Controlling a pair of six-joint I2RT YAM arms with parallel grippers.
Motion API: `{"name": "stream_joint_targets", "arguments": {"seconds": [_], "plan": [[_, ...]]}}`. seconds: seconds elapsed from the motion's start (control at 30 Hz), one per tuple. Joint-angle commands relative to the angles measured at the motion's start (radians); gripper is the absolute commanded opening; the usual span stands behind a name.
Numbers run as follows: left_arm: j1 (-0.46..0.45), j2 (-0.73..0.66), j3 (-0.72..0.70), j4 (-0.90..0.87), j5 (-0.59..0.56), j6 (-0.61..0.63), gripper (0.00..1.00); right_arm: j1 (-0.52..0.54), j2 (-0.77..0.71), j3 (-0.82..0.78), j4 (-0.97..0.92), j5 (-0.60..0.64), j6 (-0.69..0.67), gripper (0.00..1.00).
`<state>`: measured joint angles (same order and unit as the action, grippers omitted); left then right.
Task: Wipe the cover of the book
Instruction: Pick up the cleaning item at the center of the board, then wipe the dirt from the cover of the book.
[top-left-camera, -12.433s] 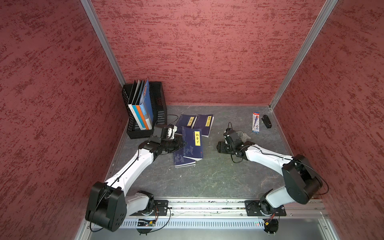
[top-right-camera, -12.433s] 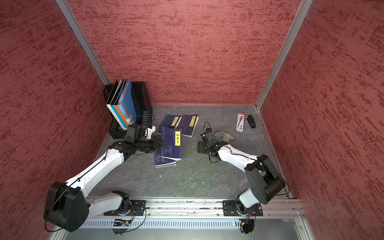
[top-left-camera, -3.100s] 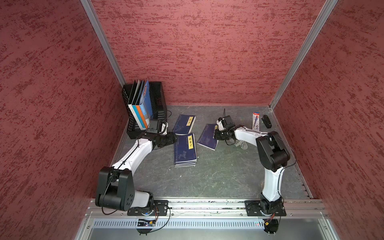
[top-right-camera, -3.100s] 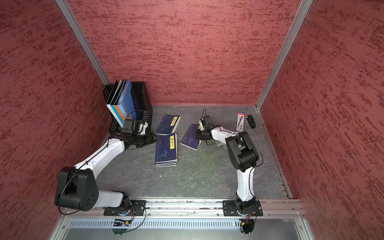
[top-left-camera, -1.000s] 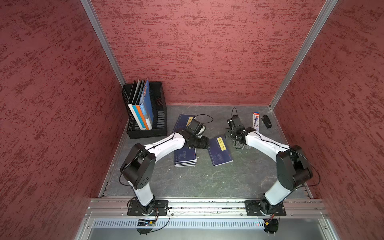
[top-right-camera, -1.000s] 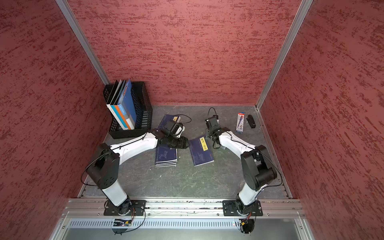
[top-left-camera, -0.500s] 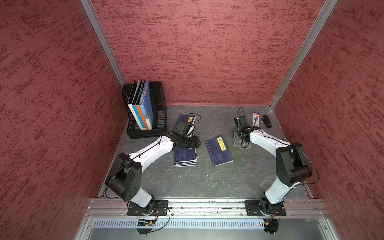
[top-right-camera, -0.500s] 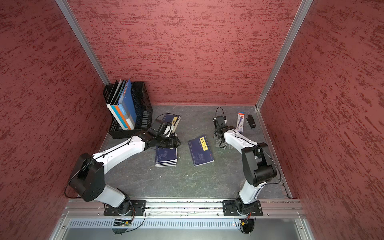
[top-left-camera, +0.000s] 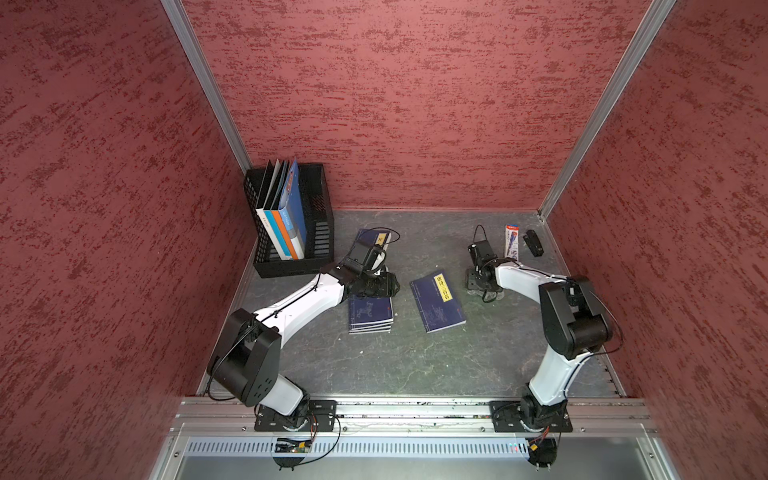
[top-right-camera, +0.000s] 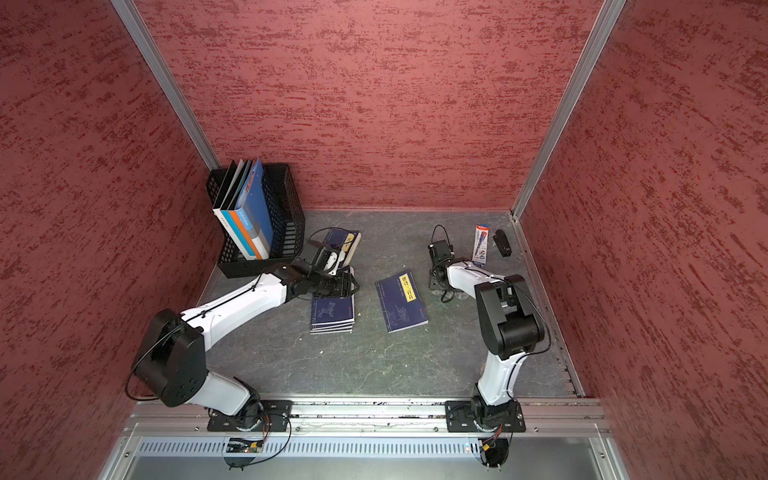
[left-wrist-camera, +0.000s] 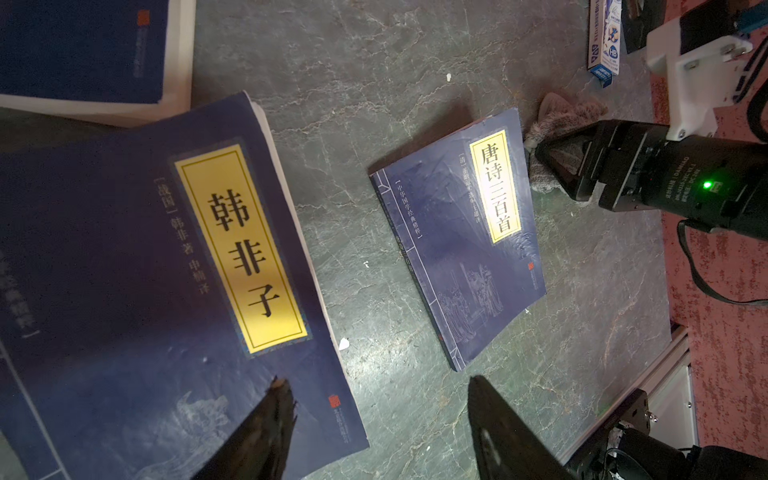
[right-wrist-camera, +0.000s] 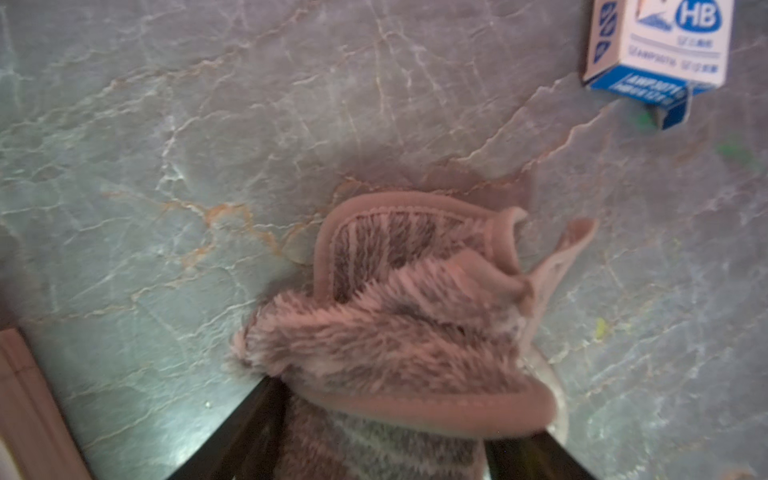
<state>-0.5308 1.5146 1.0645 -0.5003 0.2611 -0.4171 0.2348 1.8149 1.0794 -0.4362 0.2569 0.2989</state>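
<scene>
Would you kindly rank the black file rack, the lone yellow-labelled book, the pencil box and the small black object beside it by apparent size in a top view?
1. black file rack
2. lone yellow-labelled book
3. pencil box
4. small black object
The last two look close; the box is only slightly longer.

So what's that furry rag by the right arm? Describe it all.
The rag is a fluffy cloth, striped grey and pale, with a stitched pinkish-brown hem. It lies bunched on the grey marbled table, one corner sticking up. The right gripper has a finger on either side of it; whether they pinch it is unclear. It sits beside the lone blue book, not on it.
</scene>
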Motion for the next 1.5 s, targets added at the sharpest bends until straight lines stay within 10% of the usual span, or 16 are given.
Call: {"name": "stream_joint_targets", "arguments": {"seconds": [0.0,0.23,0.43,0.63,1.07,1.47], "plan": [[0.008,-0.031,-0.013,0.005,0.004,0.011,0.68,-0.023,0.025,-0.013,0.01,-0.034,0.006,0.73],[0.012,-0.036,-0.015,0.005,0.005,0.009,0.68,-0.052,0.044,-0.019,0.013,-0.092,0.0,0.68],[0.011,-0.043,-0.022,0.007,0.004,0.007,0.68,-0.06,0.041,-0.035,0.025,-0.125,-0.006,0.27],[0.018,-0.055,-0.033,0.004,0.003,0.01,0.68,-0.061,-0.007,-0.054,0.042,-0.135,-0.007,0.13],[0.075,-0.104,-0.044,-0.017,0.026,0.025,0.68,0.095,-0.295,0.041,-0.062,-0.254,-0.005,0.11],[0.104,-0.14,-0.047,-0.032,0.044,0.03,0.69,0.273,-0.193,0.007,0.083,-0.362,0.044,0.12]]}}
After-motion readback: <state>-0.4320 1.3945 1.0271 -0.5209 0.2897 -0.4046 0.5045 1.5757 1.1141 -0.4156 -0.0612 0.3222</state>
